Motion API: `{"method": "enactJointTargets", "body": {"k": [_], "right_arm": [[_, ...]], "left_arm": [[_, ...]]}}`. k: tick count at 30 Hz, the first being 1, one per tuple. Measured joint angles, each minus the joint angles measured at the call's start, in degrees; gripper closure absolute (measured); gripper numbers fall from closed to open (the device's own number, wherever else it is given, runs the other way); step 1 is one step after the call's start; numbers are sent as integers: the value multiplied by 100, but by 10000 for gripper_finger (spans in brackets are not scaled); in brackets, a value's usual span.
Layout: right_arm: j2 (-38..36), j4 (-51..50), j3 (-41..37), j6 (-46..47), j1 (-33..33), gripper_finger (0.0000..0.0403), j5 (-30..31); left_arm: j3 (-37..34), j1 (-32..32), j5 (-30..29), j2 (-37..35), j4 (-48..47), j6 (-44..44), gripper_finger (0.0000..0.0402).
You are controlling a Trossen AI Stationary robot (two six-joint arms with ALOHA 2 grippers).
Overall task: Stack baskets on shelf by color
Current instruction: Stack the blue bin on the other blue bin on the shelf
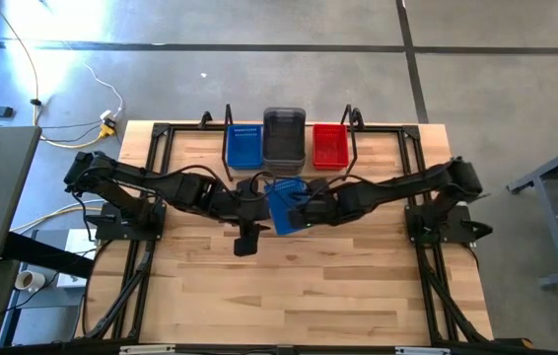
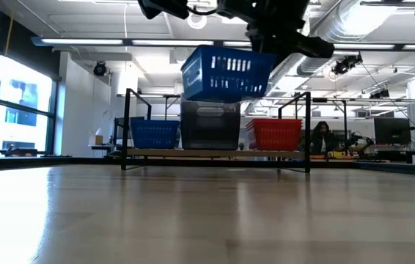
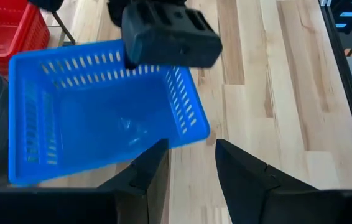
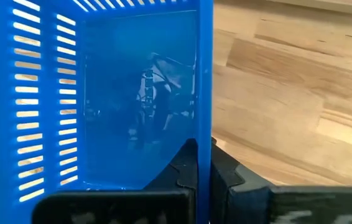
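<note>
The right gripper (image 4: 202,168) pinched 1 blue basket (image 1: 284,205) by its rim (tilted, airborne); the left gripper (image 3: 191,163) gaped empty beside it, seemingly untouching.

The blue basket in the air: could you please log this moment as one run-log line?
right gripper: shut on blue basket rim, lifted | left gripper: open, beside it | shelf: blue, grey, red baskets

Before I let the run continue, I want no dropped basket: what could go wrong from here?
The right gripper pinches only one thin wall of the raised blue basket, which hangs tilted, so it could slip or swing. The open left gripper sits close beside it and might bump it. The grey stack next to the shelf's blue basket could catch it.
</note>
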Motion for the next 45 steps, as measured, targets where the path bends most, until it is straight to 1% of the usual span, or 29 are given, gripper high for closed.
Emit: {"method": "enactJointTargets", "body": {"k": [4,9,11,15,24,32,38,42,45], "right_arm": [[199,10,248,-104,-65,403,16],[236,30,383,-106,-154,403,176],[236,26,452,-165,-179,403,210],[236,68,638,-248,-188,403,369],[236,37,1005,-584,-381,403,514],[236,227,1070,-601,-363,403,507],[236,555,1070,-745,-341,403,398],[236,562,1070,-730,-345,403,424],[236,570,1070,-737,-341,403,431]], "left_arm": [[0,-2,1,9,1,2,280],[2,-2,-11,57,-11,2,280],[2,-2,-66,86,-17,0,280],[2,-4,-369,145,-1,4,280],[2,5,-514,227,-5,284,280],[0,33,-1036,337,-68,306,280],[2,201,-1042,327,-60,306,280],[4,297,-1025,321,-176,353,280],[5,302,-1034,319,-270,465,289]]}}
